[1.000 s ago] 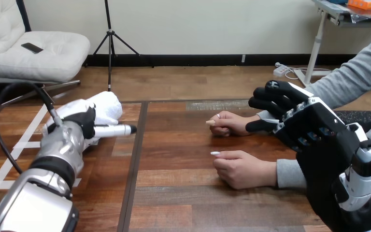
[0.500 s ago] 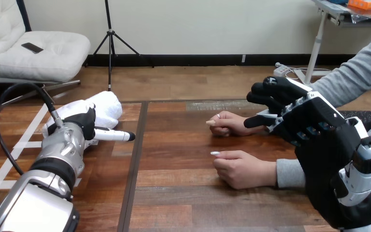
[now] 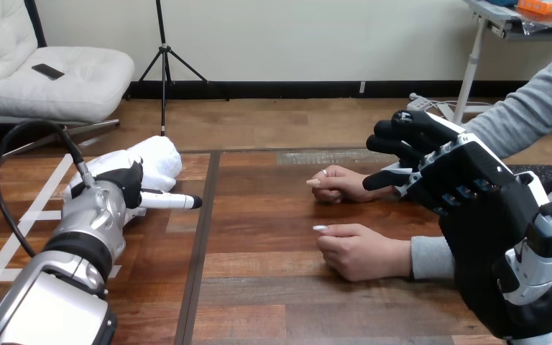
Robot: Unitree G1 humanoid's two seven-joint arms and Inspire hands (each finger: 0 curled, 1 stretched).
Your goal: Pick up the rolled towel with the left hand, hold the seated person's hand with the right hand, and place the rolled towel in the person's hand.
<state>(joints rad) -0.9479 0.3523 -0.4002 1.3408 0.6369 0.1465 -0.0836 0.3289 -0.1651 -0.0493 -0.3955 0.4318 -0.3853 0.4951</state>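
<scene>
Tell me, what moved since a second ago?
The right hand lifted a little by the person's farther hand, not gripping it. The left hand stayed against the rolled towel, which is still on the table. The person's hands stayed put.

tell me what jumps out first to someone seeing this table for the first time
The big black right robot hand looms at the view's right, over the wrist of the person's farther hand, which lies on the wooden table beside their nearer hand. At the left, the left robot hand is against a white rolled towel.
</scene>
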